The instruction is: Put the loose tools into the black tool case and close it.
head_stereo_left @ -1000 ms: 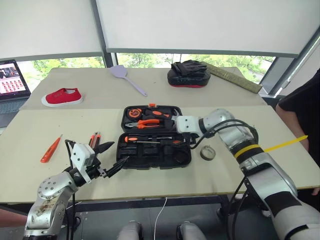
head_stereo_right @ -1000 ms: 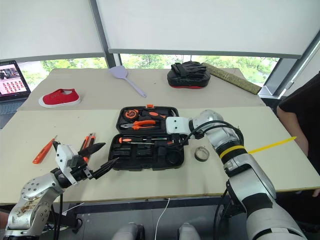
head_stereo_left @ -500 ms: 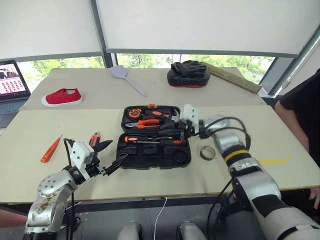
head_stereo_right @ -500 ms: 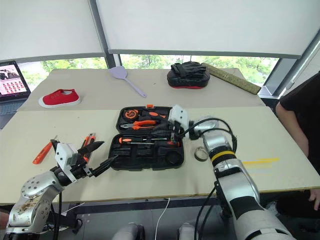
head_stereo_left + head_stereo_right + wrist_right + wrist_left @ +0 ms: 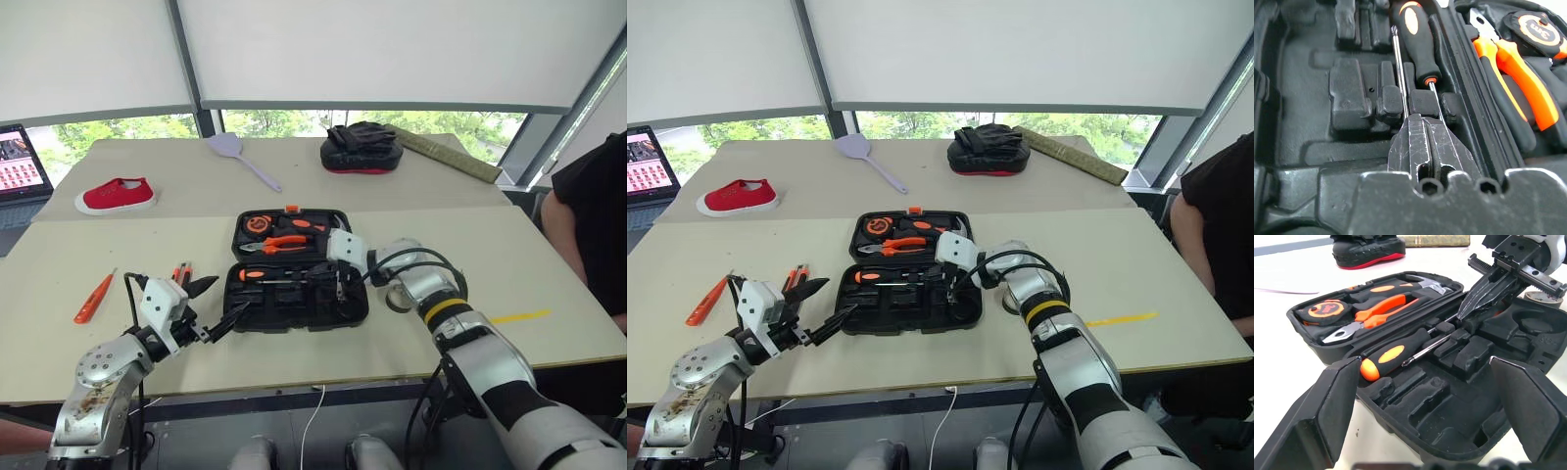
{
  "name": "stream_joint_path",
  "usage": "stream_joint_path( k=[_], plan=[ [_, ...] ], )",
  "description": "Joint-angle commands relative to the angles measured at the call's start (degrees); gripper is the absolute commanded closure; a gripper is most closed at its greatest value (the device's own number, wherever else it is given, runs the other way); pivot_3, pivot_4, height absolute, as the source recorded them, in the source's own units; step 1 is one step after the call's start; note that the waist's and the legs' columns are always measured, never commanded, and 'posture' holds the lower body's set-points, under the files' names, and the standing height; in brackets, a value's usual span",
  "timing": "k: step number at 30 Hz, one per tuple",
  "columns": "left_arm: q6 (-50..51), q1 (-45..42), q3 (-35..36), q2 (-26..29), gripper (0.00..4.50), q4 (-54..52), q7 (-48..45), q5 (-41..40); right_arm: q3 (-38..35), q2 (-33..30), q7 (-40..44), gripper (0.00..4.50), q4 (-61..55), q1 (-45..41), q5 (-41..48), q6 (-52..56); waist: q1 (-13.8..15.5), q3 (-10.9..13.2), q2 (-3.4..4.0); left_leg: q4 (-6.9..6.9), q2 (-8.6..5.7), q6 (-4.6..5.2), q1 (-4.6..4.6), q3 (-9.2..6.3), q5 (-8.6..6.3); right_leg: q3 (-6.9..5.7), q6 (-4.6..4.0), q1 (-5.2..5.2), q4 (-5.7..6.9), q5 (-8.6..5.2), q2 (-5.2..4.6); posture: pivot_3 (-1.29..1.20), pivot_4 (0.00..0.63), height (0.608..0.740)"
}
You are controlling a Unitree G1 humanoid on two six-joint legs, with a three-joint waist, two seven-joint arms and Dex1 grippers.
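While right tool (image 5: 1422, 147) sits pinched together over the screwdriver (image 5: 1396, 355) in the tool case (image 5: 294, 311), left tool (image 5: 217, 304) gapes.

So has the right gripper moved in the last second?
Yes. The right gripper came down into the black tool case, fingers now shut over its screwdriver slots.

Premises: office or lab workspace. Evidence: plain beige tables (image 5: 118, 264) pushed together, roller blinds (image 5: 392, 49) over wide windows, open laptop (image 5: 22, 162) at the table edge.
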Motion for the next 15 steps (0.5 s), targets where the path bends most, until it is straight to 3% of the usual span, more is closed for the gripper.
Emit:
stream_joint_path(
  k=[1,2,3,4,11,12,15],
  plan=[
    [0.8,1.0,2.8,-0.4,0.0,-3.5,1.4,-2.7,-3.6,-0.1,2.5,4.48,-2.5,2.2,4.4,0.7,-0.1,0.0,0.0,0.0,0.0,-0.02,-0.01,0.0,0.01,0.01,-0.01,-0.01,0.01,0.02,-0.01,0.0,0.15,0.74],
    [0.3,1.7,4.1,-0.8,0.0,-4.1,1.6,-3.9,-5.8,-0.4,4.7,4.48,-5.1,2.9,7.7,0.6,-0.1,0.0,-0.01,0.0,0.0,-0.03,-0.05,0.0,0.03,0.01,-0.01,-0.04,0.01,0.03,0.0,0.0,0.15,0.74],
    [-1.4,2.7,6.1,-1.4,0.0,-4.3,2.3,-3.9,-8.9,-0.7,6.7,3.91,-8.7,3.9,12.3,1.7,-0.1,0.0,0.0,0.0,0.0,-0.02,-0.09,0.0,0.03,0.0,0.02,-0.07,0.01,0.05,0.0,0.0,0.15,0.74],
    [-3.0,3.6,8.0,-1.7,0.0,-4.3,2.7,-4.0,-11.1,-1.4,8.1,3.76,-11.9,5.1,15.5,3.0,-0.1,0.1,0.01,0.0,0.01,0.0,-0.16,-0.01,0.04,0.0,0.13,-0.11,-0.01,0.11,-0.01,0.0,0.15,0.74],
    [-9.0,16.1,25.8,-2.5,0.0,-0.1,2.1,-8.1,-18.5,-9.1,11.9,1.27,-33.1,20.8,25.6,1.2,-0.1,0.1,0.01,-0.14,0.03,0.33,-0.41,-0.02,-0.04,-0.02,0.23,-0.25,-0.24,0.0,-0.12,0.0,0.15,0.74],
    [-9.1,18.6,28.7,-2.5,0.0,1.7,2.8,-7.7,-19.9,-9.3,13.1,1.06,-36.6,24.1,28.3,-0.3,-0.1,0.1,-0.01,-0.14,0.03,0.33,-0.4,-0.01,-0.06,-0.02,0.23,-0.26,-0.25,-0.02,-0.12,0.0,0.15,0.74],
    [-7.1,24.2,34.3,-3.1,0.0,5.1,5.5,-8.0,-22.6,-9.8,13.9,1.06,-44.2,32.1,32.9,-2.2,-0.3,0.1,-0.03,-0.2,0.05,0.3,-0.33,0.01,-0.12,-0.01,0.18,-0.25,-0.25,-0.14,-0.09,0.0,0.15,0.74]
  ],
)
